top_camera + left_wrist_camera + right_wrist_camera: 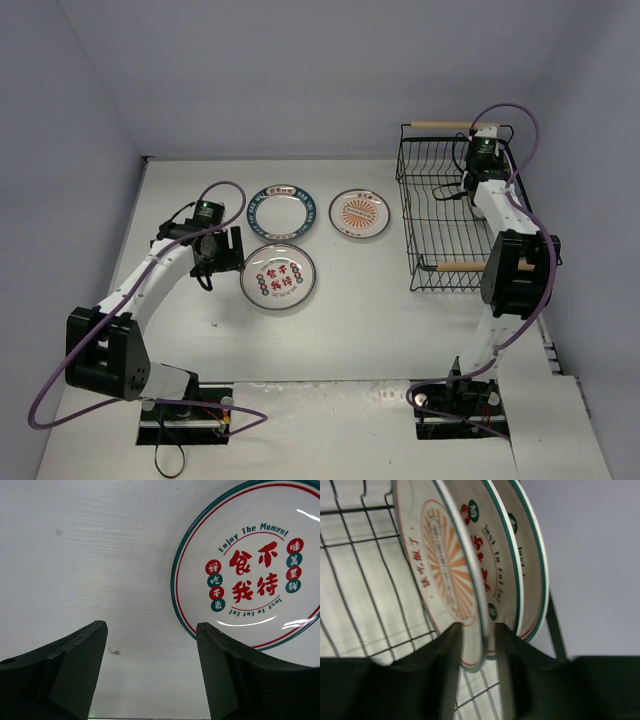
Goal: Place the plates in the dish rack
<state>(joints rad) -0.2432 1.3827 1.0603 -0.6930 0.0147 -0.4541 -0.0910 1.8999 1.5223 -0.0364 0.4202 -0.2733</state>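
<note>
Top view. Rack (455, 212) sits at the far right corner of the worktop (330, 340), its long side along the right edge, with one wooden handle at the far end and one at the near end. Three plates lie flat on the worktop:
- teal-rim plate (283, 212) and sunburst plate (359, 213), side by side toward the far edge, about mid-width
- red-character plate (278, 276), just nearer than the teal-rim one, almost touching it

Left fingers (228, 252) hang just left of the red-character plate. Right arm (497, 205) reaches over the rack, its wrist at the far end. Its fingers can't be made out from up here.

Left wrist view. Left fingers (65, 675) are spread wide with nothing between them, only bare worktop below. Red-character plate (250, 565) lies ahead and to the right, clear of both fingers. It has a green and red rim line, and "Enjoy The Moment" is legible.

Right wrist view. Right fingers (437, 680) are opening around the lower rim of a racked sunburst plate (445, 565), one finger to each side. That plate stands on edge inside the rack wires (350, 580), tilted. Close behind it stand a second plate (490, 545) and a third plate (532, 570), both green-rimmed with red print and leaning the same way.
</note>
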